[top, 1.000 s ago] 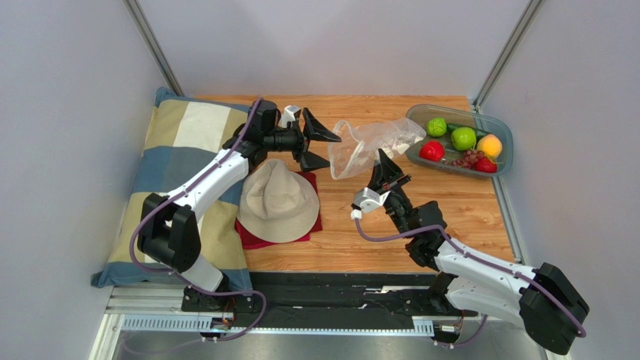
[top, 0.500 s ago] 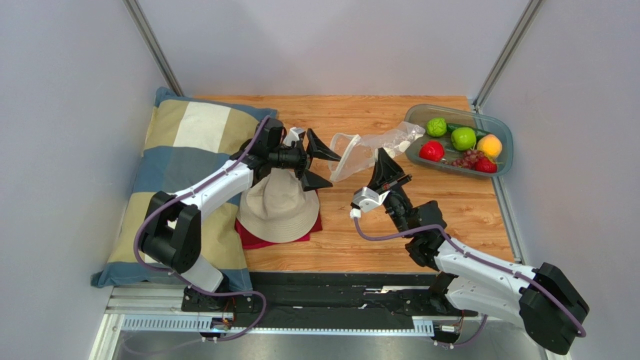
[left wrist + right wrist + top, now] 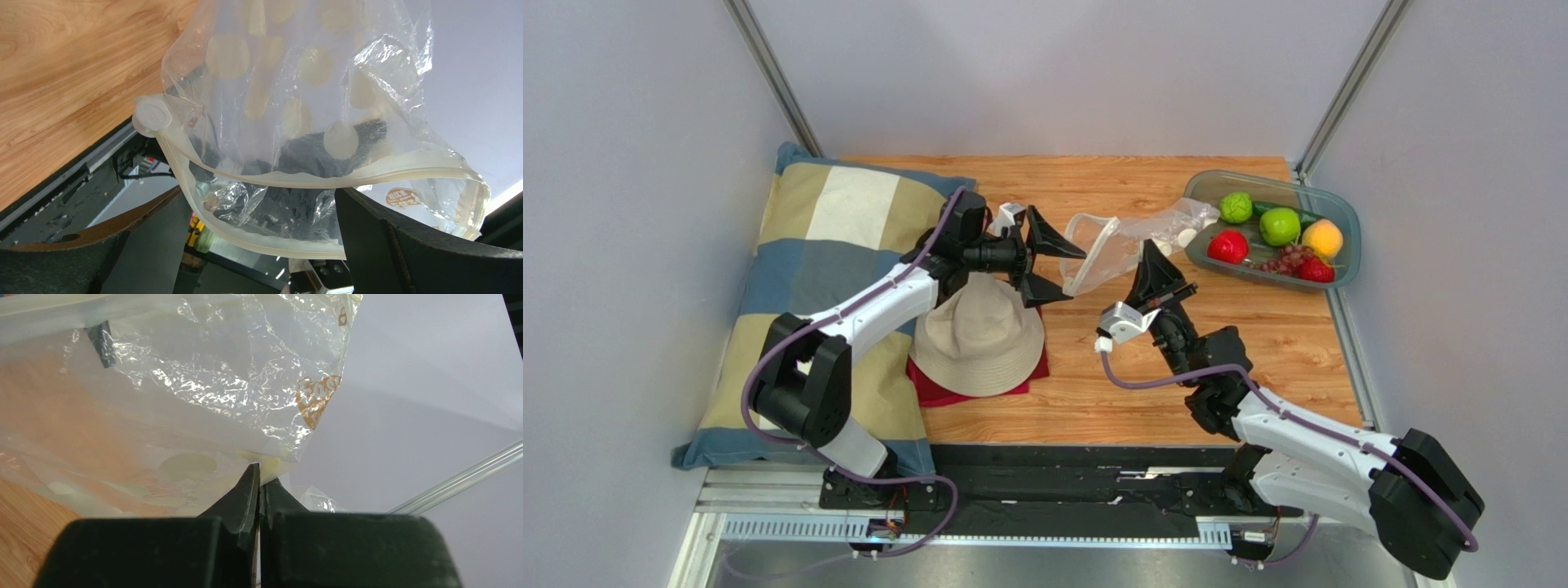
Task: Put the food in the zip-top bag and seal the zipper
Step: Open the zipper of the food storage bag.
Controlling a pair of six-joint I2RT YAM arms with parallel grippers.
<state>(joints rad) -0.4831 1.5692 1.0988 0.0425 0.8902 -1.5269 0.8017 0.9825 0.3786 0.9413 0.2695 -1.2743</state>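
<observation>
The zip-top bag [image 3: 1120,240], clear with white dots, hangs off the table with its mouth gaping toward the left arm. My right gripper [image 3: 1160,261] is shut on its edge [image 3: 270,460] and holds it up. My left gripper [image 3: 1074,275] is open at the mouth. In the left wrist view the zipper [image 3: 319,178] loops behind the right finger and out past it. The food lies in the grey tray [image 3: 1342,206]: green balls [image 3: 1280,226], red balls [image 3: 1227,246], an orange ball [image 3: 1323,237] and purple grapes [image 3: 1286,259].
A beige hat [image 3: 977,325] rests on a red cloth [image 3: 934,390] just under the left arm. A checked pillow [image 3: 817,233] covers the table's left side. The tray sits at the back right corner by a metal post [image 3: 1345,86].
My left gripper has moved a little nearer and lower, at the bag's mouth. The bag has drawn in and its mouth now faces that gripper. The right gripper stays shut on it.
</observation>
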